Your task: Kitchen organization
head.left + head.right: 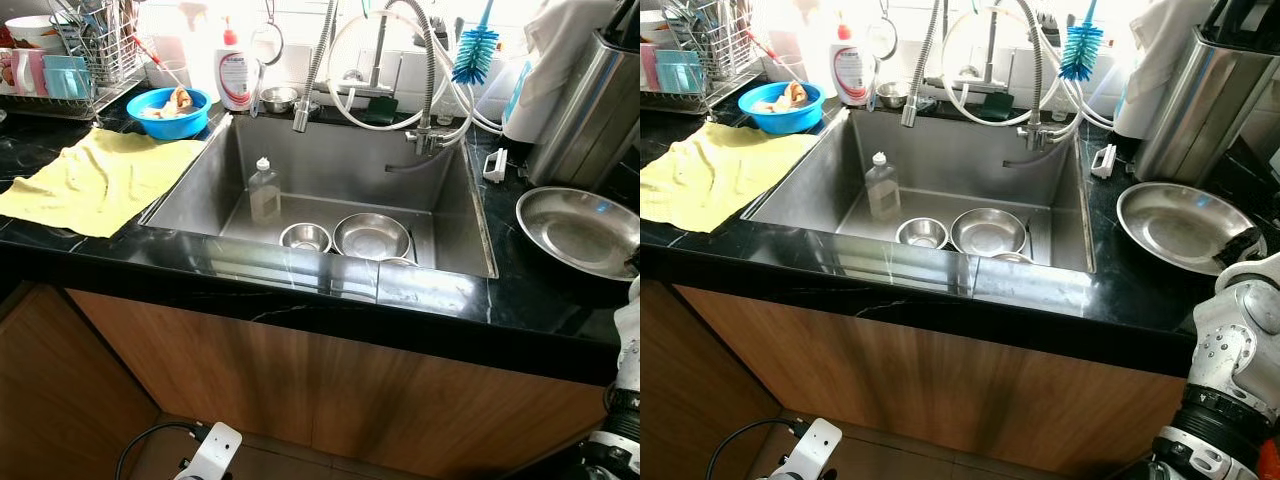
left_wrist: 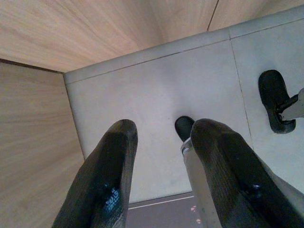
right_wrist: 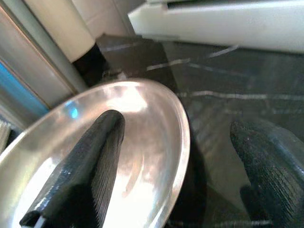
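Right gripper [image 3: 175, 156] spread wide, straddling the near rim of the steel plate [image 1: 1180, 225]: one finger [image 3: 90, 166] over its bowl, the other outside, nothing clamped. Plate flat on the black surface [image 1: 1120, 290], right of the sink [image 1: 840, 165]. Left gripper [image 2: 161, 156] parted, empty, hung over the floor [image 2: 156, 90].

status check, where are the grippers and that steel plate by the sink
Right gripper open, fingers straddling the steel plate rim on the counter. Left gripper open, idle near the floor. Nothing blocking the plate.
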Controlling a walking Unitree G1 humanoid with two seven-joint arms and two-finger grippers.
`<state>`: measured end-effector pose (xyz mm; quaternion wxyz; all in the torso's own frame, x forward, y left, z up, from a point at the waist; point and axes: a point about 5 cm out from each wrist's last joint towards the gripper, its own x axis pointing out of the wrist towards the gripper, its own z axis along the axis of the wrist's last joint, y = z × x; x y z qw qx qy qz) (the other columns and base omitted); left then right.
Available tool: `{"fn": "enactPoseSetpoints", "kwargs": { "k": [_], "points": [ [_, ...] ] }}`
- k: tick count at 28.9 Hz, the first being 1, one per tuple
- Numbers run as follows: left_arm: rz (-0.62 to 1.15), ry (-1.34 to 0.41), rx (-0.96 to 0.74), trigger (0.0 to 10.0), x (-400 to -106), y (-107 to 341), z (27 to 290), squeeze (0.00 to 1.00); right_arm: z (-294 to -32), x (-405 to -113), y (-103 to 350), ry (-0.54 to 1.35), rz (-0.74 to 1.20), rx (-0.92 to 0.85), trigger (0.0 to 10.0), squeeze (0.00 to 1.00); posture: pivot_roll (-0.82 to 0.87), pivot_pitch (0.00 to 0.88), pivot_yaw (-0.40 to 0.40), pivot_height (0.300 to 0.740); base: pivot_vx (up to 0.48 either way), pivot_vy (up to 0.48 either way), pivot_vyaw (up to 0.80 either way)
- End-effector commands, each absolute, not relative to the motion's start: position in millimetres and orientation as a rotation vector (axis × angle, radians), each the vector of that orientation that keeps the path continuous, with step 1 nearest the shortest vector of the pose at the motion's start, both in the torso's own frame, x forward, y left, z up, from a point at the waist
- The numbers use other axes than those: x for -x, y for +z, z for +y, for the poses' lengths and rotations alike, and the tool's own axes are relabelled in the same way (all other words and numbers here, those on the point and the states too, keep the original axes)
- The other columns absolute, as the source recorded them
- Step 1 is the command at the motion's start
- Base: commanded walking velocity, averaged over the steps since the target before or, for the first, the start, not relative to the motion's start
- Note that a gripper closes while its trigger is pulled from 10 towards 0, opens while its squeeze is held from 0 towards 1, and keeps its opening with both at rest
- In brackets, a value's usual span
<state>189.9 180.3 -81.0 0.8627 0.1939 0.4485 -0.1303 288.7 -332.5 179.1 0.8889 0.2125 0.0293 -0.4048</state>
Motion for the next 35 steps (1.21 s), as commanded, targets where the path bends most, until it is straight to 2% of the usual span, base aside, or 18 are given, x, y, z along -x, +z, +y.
{"fn": "enactPoseSetpoints", "kwargs": {
  "k": [1, 12, 13, 14, 15, 35],
  "points": [
    [0.944, -0.288, -0.423, 10.0, -188.9, -81.6, 180.1, 0.0, -333.5, -290.8, 177.9, -0.847, 0.075, -0.46, 10.0, 0.0, -0.13, 0.01, -0.041, 0.74, 0.0, 0.0, 0.0],
    [0.943, -0.288, -0.423, 10.0, -188.7, -81.7, 180.1, 0.0, -330.4, -296.4, 167.3, -0.826, 0.134, -0.479, 10.0, 0.0, -0.13, 0.013, -0.041, 0.74, 0.0, 0.0, 0.0],
    [0.944, -0.288, -0.424, 10.0, -188.6, -81.7, 180.2, 0.0, -330.0, -297.5, 166.7, -0.819, 0.135, -0.488, 2.7, 0.0, -0.13, 0.013, -0.041, 0.74, 0.0, 0.0, 0.0],
    [0.944, -0.287, -0.424, 10.0, -188.6, -81.7, 180.2, 0.0, -330.0, -298.0, 166.5, -0.818, 0.134, -0.491, 2.7, 0.0, -0.13, 0.013, -0.041, 0.74, 0.0, 0.0, 0.0],
    [0.943, -0.287, -0.424, 10.0, -188.6, -81.7, 180.2, 0.0, -329.6, -299.0, 166.6, -0.813, 0.132, -0.498, 0.0, 0.0, -0.13, 0.013, -0.041, 0.74, 0.0, 0.0, 0.0],
    [0.943, -0.286, -0.424, 10.0, -188.6, -81.7, 180.2, 0.0, -324.0, -306.1, 167.4, -0.779, 0.133, -0.509, 0.0, 0.0, -0.13, 0.014, -0.044, 0.74, 0.0, 0.0, 0.0]
  ]
}}
